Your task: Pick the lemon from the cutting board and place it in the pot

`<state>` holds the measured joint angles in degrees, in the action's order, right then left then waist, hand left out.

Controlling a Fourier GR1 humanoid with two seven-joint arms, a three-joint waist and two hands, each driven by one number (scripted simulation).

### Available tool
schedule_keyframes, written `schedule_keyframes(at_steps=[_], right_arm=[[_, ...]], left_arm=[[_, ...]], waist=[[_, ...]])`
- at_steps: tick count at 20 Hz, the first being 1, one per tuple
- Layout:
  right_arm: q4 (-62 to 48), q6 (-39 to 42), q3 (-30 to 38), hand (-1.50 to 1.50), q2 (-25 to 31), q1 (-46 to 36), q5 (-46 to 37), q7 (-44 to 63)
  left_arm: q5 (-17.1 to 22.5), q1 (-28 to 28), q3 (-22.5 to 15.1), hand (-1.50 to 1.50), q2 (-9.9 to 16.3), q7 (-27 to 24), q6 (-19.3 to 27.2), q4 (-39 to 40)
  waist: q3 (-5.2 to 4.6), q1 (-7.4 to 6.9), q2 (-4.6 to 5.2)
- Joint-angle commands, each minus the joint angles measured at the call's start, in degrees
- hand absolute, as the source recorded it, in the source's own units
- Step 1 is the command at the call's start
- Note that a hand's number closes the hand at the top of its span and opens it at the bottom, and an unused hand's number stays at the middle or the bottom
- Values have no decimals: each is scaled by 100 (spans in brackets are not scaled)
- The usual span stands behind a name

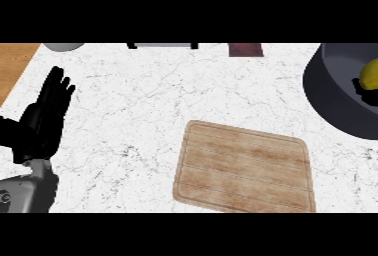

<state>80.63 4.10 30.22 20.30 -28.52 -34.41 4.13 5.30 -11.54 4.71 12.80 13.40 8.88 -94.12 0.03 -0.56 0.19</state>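
Right black hand (367,92) shows only fingertips around the yellow lemon (369,73) over the dark grey round pot (332,100); left hand (44,115) rests open beside the wooden cutting board (247,167).

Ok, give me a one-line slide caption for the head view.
Lemon held by the right hand over the pot, cutting board bare, left hand resting open.

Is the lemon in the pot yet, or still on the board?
Neither: the right hand still holds the lemon over the pot. The cutting board is bare.
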Motion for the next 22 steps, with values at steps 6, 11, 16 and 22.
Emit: schedule_keyframes(at_steps=[6, 11, 16, 22], right_arm=[[-2200, -1804, -361, 150, 889, -372, -1999, -629], [-4194, -2652, -272, 150, 1021, -1069, -2003, -1427], [-5441, -2165, 258, 150, 1510, -1441, -1460, -1730], [-6204, -1445, 498, -150, 1400, -1640, -1003, -2424]], left_arm=[[77, -180, 12, 0, 20, 111, -91, -52], [-120, -85, -194, 0, -202, -103, -5, 9], [123, -145, 46, 0, 29, 34, -230, -27], [9, -383, 9, 0, -39, 0, -124, 135]], waist=[[7, -190, 64], [12, -195, 72], [19, -232, 87], [30, -260, 126]])
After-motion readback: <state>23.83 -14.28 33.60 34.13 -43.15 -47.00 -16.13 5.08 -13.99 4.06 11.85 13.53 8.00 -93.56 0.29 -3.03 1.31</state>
